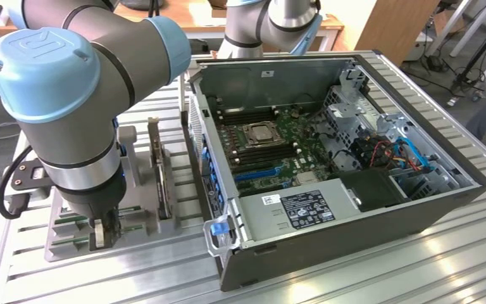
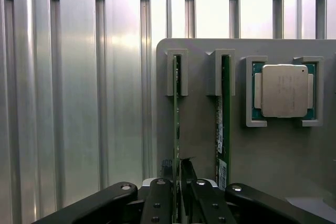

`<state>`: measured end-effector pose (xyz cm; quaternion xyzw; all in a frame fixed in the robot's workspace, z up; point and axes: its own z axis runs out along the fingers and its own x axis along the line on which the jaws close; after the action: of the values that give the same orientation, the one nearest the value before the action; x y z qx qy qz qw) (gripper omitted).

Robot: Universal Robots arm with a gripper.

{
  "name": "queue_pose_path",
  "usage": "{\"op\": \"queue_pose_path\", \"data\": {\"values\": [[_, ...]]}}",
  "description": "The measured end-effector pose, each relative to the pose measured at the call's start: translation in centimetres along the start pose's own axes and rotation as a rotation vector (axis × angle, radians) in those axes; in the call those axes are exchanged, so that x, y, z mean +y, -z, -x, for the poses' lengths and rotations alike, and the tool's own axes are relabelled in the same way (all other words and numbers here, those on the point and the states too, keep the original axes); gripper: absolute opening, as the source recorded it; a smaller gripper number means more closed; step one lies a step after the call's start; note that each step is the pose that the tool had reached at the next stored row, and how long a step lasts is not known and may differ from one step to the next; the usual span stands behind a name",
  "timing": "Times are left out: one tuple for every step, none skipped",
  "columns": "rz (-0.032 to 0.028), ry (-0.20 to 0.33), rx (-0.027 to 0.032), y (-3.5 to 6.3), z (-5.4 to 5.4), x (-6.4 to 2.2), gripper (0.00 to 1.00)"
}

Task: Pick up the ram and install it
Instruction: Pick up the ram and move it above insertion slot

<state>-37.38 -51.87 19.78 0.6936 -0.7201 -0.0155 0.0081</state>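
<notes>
On the exterior view's left of the open computer case (image 1: 344, 218), a grey holder plate (image 1: 61, 250) is seen, where the ram (image 2: 176, 124) is stood on edge in its slot beside a second stick (image 2: 224, 108) and is straddled by the gripper (image 2: 176, 169). Were the claw set off-centre or tilted, the ram could be jammed in its slot or dropped (a thin board offers little purchase). Whether the claw is clamped or apart cannot be told, and the ram's end under the gripper is hidden.
</notes>
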Motion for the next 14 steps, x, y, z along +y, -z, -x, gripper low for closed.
{"op": "queue_pose_path", "data": {"values": [[0.0, 0.0, 0.0, 0.0, 0.0, 0.0, 0.22], [0.0, 0.0, 0.0, 0.0, 0.0, 0.0, 0.22], [0.0, 0.0, 0.0, 0.0, 0.0, 0.0, 0.22], [0.0, 0.0, -0.0001, 0.02, 0.0, 0.0, 0.22], [0.0002, 0.0, 0.0001, 0.08, 0.0, 0.0, 0.22], [0.0002, 0.0, 0.0001, 0.15, 0.0, 0.01, 0.22], [0.0003, 0.0, 0.0001, 0.21, 0.0, 0.01, 0.22], [0.0, 0.0, 0.0, 0.22, 0.0, 0.01, 0.22], [-0.0001, 0.0, -0.0001, 0.21, 0.01, 0.01, 0.22], [-0.0001, 0.0, -0.0001, 0.22, 0.0, 0.01, 0.22], [-0.0001, 0.0, -0.0001, 0.22, 0.0, 0.01, 0.22], [-0.0001, 0.0, -0.0001, 0.22, 0.0, 0.01, 0.22], [0.0, 0.0, 0.0, 0.23, 0.0, 0.01, 0.22], [0.0001, 0.0, 0.0001, 0.23, 0.0, 0.0, 0.22]]}}
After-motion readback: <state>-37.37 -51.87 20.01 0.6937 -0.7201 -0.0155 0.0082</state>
